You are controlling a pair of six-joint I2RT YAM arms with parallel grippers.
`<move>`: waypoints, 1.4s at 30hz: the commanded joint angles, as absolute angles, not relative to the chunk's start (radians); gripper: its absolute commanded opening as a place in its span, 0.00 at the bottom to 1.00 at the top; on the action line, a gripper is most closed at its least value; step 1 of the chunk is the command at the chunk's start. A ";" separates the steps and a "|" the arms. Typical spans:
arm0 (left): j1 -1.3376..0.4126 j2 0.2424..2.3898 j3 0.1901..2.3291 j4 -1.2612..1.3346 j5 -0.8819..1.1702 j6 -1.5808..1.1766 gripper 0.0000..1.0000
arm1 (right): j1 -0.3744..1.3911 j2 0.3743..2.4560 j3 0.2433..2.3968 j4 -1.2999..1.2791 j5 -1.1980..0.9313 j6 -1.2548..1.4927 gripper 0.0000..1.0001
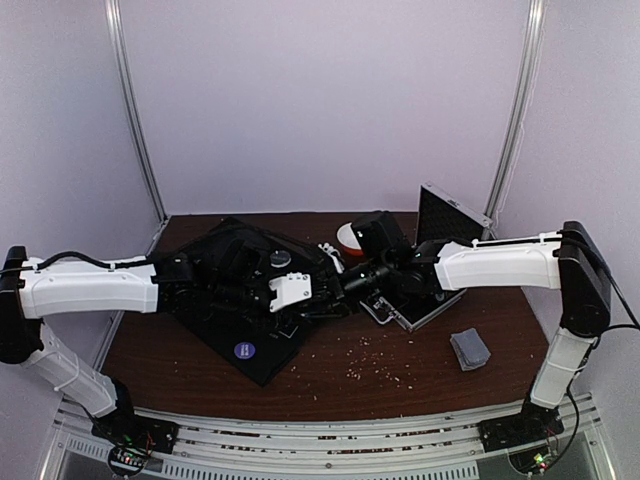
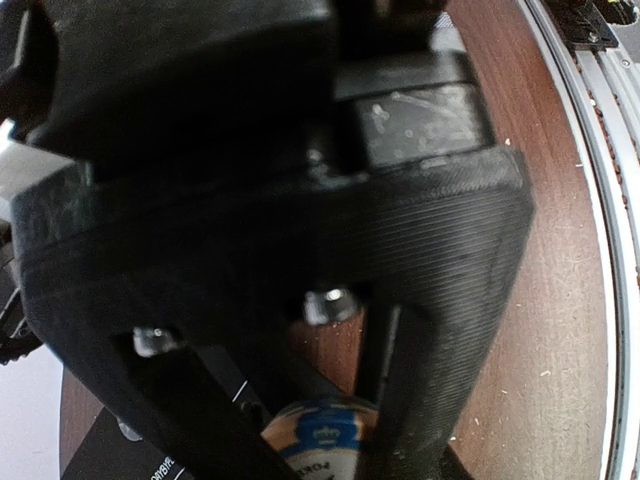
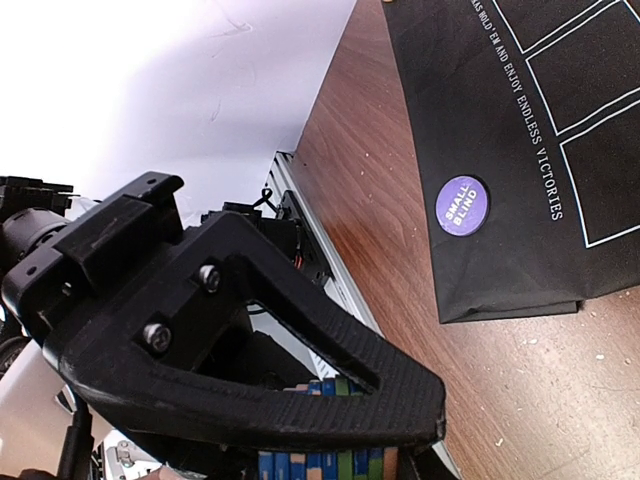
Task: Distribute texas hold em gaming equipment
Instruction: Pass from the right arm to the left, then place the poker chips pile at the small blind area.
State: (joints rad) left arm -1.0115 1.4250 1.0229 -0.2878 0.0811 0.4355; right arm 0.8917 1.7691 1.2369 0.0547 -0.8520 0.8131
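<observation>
Wood (image 1: pixel 400 375) nearest, crumb-flecked, bare but for the cards (image 1: pixel 470 348): a grey-blue deck squared up, well to the right of the right pincer (image 3: pixel 345 452) and nearer the bases, parked off the mat (image 1: pixel 215 330) as if awaiting dealing. On the mat's near corner, nearer than the left pincer (image 2: pixel 318 405) and a little to its left, purple disc (image 1: pixel 244 350) lettered SMALL BLIND, lying flat beside the printed boxes, by judgement set there to mark a seat.

Further in, both pincers tip to tip over the mat's right edge. Left pincer pointing down, jaws partly drawn in astride one orange-and-white chip (image 2: pixel 325 440). Fingers (image 2: pixel 200 420) flanking its rim on both sides, seemingly touching, though too dark and close to swear to a firm hold. Straddled that way for a pinch across the rim, face untouched. Right pincer clamped tight on a stack (image 3: pixel 300 467) of blue, green and orange chips, seen edge-on under the finger, gripped so as to travel as one block without spilling.

Beyond the right pincer, silver case (image 1: pixel 450 212) lying open with lid raised, likely the source of the pieces. Just behind the same pincer and left of the case, bowl (image 1: pixel 348 238), white with orange rim.
</observation>
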 commanded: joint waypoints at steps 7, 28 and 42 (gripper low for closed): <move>-1.011 1.398 0.999 -0.258 0.076 0.399 0.00 | 0.891 1.776 1.265 0.030 -0.834 0.757 0.16; -0.848 1.449 0.949 -0.400 0.019 0.007 0.00 | 0.799 1.683 1.204 -0.141 -0.613 0.619 0.66; -0.606 1.478 0.727 -0.205 -0.206 -0.358 0.00 | 0.786 1.628 1.176 -0.272 -0.504 0.495 0.67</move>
